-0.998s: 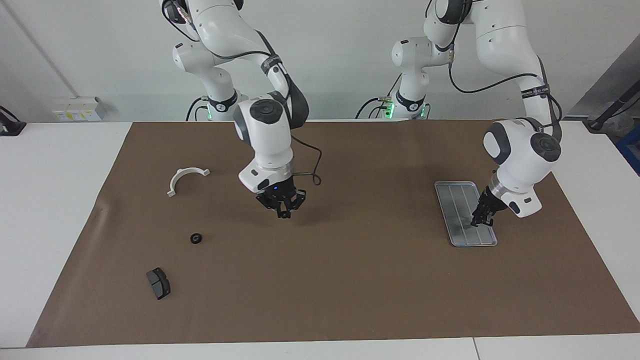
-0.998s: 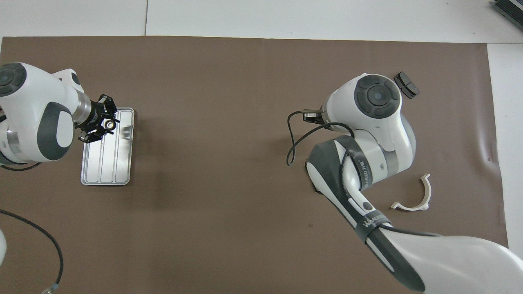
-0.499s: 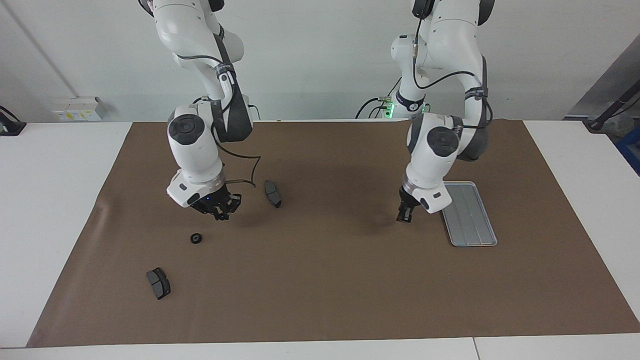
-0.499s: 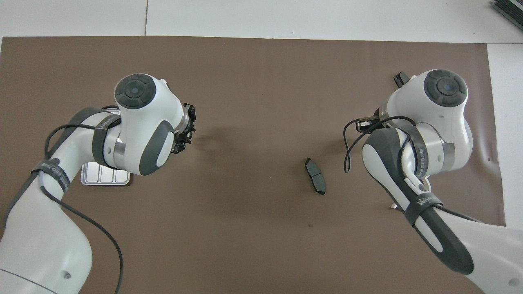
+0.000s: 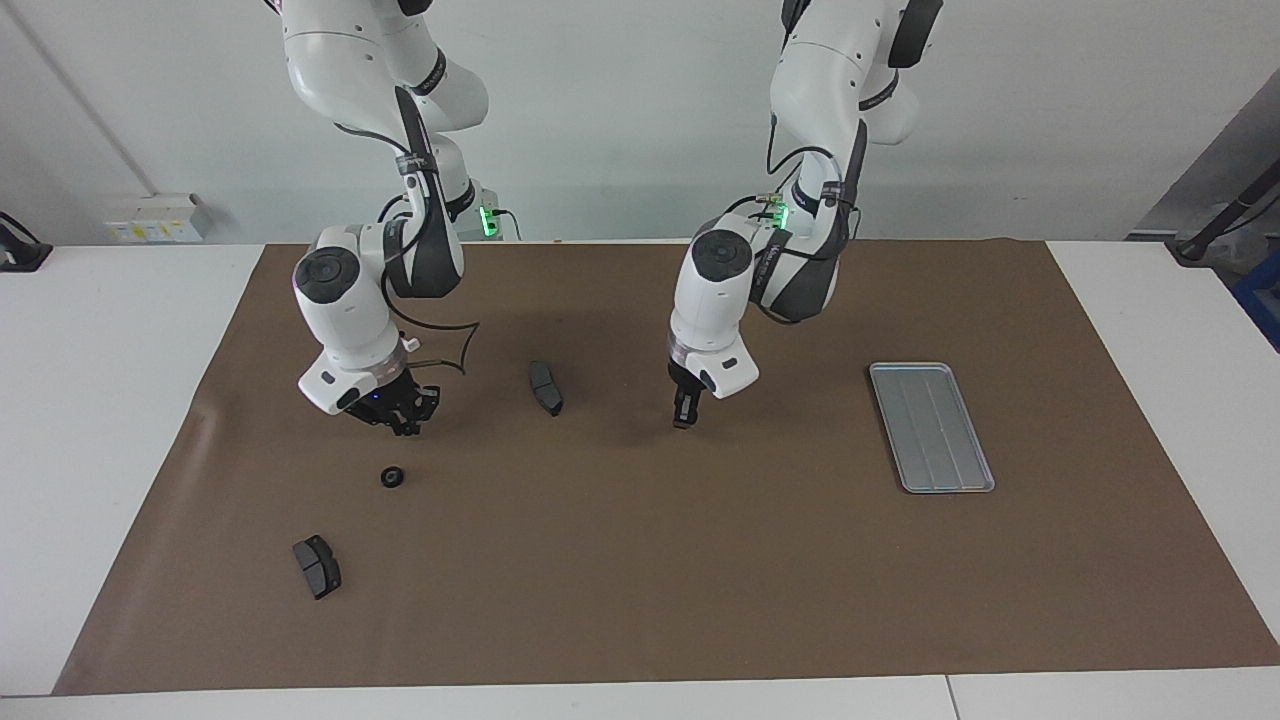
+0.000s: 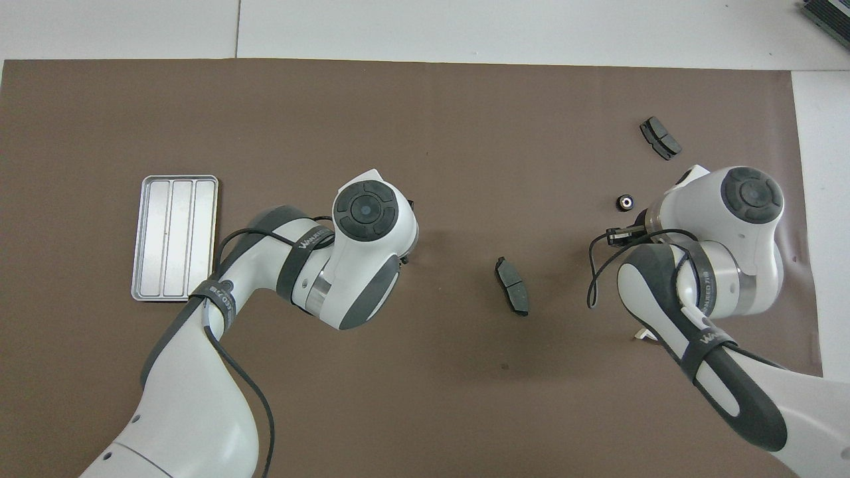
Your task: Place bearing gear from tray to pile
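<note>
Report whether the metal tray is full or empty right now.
Empty. The tray shows only its bare grooved floor in both views; no gear lies in it, and neither gripper is over it.

Robotics lab, not home or shop. Two white Franka arms (image 5: 350,300) mounted at edge of white table (image 5: 110,400), green status lights at bases. Brown paper mat (image 5: 650,560) taped over tabletop as work surface. Bare white wall, wall socket box (image 5: 160,218), loose cabling on arms. Props are auto parts: brake pads (image 5: 545,387), small black gear (image 5: 392,477), metal tray (image 5: 930,427). Staged test bench look.
</note>
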Robot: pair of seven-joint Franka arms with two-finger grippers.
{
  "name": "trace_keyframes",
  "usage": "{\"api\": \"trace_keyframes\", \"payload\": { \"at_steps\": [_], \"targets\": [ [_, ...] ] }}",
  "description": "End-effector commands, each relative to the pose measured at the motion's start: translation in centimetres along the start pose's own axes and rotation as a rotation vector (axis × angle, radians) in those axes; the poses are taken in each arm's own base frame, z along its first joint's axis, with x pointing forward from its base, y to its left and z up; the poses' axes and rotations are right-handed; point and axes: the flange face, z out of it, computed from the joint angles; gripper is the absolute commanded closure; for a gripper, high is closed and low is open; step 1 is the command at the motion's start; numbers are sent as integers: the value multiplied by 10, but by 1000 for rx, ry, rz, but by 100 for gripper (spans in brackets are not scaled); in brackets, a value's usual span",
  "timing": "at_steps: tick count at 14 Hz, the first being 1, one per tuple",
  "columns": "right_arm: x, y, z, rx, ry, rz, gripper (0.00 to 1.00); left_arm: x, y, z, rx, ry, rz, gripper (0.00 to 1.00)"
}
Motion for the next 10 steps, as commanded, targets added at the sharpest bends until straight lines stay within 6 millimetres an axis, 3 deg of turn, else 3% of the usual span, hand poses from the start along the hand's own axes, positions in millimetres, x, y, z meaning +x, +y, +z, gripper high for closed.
{"api": "trace_keyframes", "payload": {
  "at_steps": [1, 2, 3, 4, 6, 8, 10],
  "targets": [
    [-11, 0, -5, -5, 16, -19, 27, -30, -6, 2, 3, -28, 9, 77],
    [-11, -1, -5, -3, 16, -13, 0, -40, -13, 6, 17, -31, 22, 69],
    [-11, -2, -5, -2, 15, -11, 0, -41, -16, 8, 31, -26, 27, 46],
    [-10, -2, -7, -2, 18, -10, 0, -40, -16, 8, 36, -25, 32, 30],
    [-4, -5, -20, -3, 39, -15, 0, -31, -14, 6, 46, -19, 28, 8],
    [1, -9, -39, -3, 70, -14, 0, -17, -14, 2, 80, -8, 75, 0],
    [9, -15, -59, 0, 98, 21, 0, 30, 2, -16, 101, -6, 105, 0]
  ]
}}
